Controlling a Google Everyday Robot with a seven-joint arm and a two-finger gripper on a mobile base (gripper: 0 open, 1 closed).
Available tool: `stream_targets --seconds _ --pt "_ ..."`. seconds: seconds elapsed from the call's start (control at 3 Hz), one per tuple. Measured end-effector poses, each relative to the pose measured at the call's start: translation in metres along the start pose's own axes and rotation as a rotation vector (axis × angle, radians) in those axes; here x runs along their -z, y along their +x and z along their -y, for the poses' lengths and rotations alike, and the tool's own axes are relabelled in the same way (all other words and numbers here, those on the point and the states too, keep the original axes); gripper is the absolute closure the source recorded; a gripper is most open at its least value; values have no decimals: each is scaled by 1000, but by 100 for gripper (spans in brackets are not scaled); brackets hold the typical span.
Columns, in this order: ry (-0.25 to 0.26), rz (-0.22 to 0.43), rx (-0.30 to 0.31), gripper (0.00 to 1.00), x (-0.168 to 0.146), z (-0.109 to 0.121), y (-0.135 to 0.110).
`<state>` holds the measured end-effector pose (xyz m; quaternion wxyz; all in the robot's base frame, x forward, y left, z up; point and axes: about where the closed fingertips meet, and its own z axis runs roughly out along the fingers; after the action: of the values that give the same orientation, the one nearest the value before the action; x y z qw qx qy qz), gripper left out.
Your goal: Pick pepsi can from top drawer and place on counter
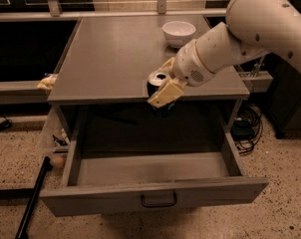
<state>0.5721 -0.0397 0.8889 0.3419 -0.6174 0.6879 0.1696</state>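
Note:
The pepsi can [156, 81], dark blue with a silver top, is held upright in my gripper [162, 86] in the camera view. The gripper is shut on it, with one tan finger [165, 93] across its front. The can hangs at the front edge of the counter [115, 54], its top well above the counter surface, above the open top drawer [150, 169]. The drawer is pulled out and its inside looks empty; its front panel carries a dark bar handle [159, 201]. My white arm [240, 34] reaches in from the upper right.
A white bowl [178, 33] stands at the back right of the counter. A dark pole [33, 198] leans at the lower left by the drawer. Cables lie on the floor at the right [245, 128]. A yellowish object [47, 82] sits on the ledge at the left.

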Motion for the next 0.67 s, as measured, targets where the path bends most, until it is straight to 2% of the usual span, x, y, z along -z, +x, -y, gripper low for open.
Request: stream_targets --seconds 0.33,0.67 --pt "32 2 3 100 12 23 -19" --pt "71 34 17 100 20 51 -32"
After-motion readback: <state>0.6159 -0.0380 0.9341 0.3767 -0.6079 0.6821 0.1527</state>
